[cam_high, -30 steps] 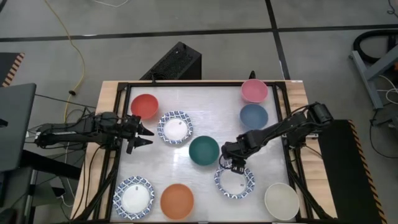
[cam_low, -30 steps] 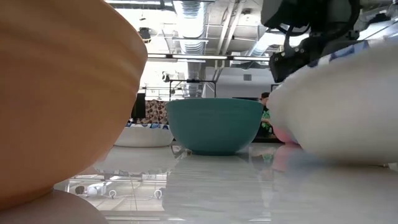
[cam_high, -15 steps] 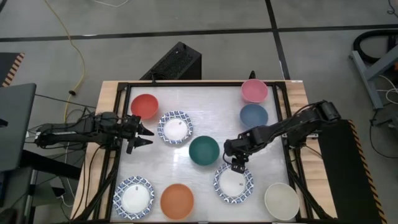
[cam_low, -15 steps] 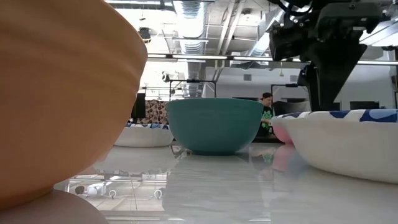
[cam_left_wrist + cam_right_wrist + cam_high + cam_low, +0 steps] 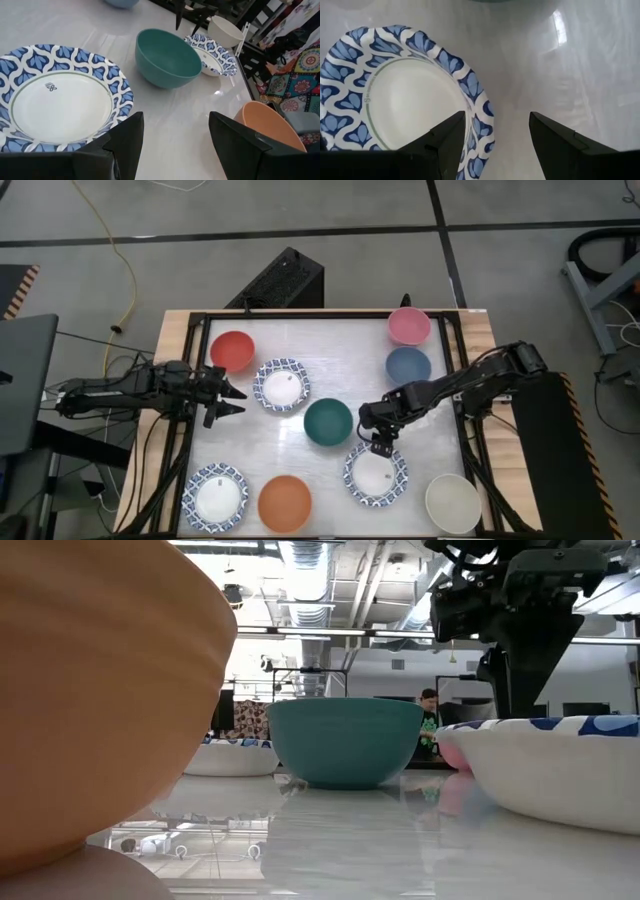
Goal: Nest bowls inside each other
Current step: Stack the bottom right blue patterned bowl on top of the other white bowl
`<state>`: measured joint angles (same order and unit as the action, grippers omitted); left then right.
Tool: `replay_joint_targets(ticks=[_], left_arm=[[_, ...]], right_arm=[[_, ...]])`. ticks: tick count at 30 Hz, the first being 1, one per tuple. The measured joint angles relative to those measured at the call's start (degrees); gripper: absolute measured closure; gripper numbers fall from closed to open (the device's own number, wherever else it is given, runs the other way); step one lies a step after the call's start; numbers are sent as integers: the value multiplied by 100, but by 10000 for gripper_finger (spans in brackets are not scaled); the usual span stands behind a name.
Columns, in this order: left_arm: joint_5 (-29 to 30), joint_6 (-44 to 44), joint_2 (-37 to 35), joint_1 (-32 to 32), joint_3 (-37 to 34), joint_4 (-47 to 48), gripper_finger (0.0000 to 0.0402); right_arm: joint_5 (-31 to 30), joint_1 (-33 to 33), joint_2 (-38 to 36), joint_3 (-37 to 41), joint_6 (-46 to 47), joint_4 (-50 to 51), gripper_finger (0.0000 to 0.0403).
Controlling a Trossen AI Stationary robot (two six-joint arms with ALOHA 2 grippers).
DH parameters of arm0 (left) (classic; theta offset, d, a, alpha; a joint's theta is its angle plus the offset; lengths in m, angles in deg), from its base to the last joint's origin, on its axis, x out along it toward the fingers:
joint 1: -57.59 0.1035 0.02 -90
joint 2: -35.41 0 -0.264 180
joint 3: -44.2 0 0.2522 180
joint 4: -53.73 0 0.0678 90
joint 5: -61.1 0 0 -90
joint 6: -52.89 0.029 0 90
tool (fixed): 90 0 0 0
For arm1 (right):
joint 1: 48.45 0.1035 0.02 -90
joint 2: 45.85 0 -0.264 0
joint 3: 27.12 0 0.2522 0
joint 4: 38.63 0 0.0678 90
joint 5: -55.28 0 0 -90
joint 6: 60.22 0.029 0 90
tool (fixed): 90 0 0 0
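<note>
Looking down, you see the right claw (image 5: 378,446) has set the blue-and-white patterned plate (image 5: 376,474) flat on the counter (image 5: 330,355) and hangs part open, empty; the dark green round bowl (image 5: 328,422) beside it stays unnested.

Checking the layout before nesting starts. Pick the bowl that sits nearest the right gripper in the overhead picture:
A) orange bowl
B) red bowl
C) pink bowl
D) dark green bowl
D: in the high view the right gripper hangs open just above a patterned plate, with the dark green bowl right beside it; the other three bowls lie much farther off.
</note>
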<state>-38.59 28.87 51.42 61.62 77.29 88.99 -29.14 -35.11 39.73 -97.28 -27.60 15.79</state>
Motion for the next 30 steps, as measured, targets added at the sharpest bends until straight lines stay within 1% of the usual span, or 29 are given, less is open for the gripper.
replay_joint_targets(ticks=[5,13,19,21,24,27,30], left_arm=[[0,3,0,1,0,8,187],[0,3,-2,0,0,68,187],[0,-4,-2,2,0,77,187],[0,-6,-2,0,0,83,187],[0,-9,-2,2,0,92,187],[0,-12,-2,2,0,92,187],[0,-20,-2,2,0,92,187]], right_arm=[[75,0,101,2,31,-31,163],[364,11,604,7,-2,23,163],[354,11,758,7,-103,60,164],[312,11,754,7,-102,16,173],[205,10,751,7,-116,4,211],[202,0,743,4,-141,23,276],[210,0,733,1,-163,48,351]])
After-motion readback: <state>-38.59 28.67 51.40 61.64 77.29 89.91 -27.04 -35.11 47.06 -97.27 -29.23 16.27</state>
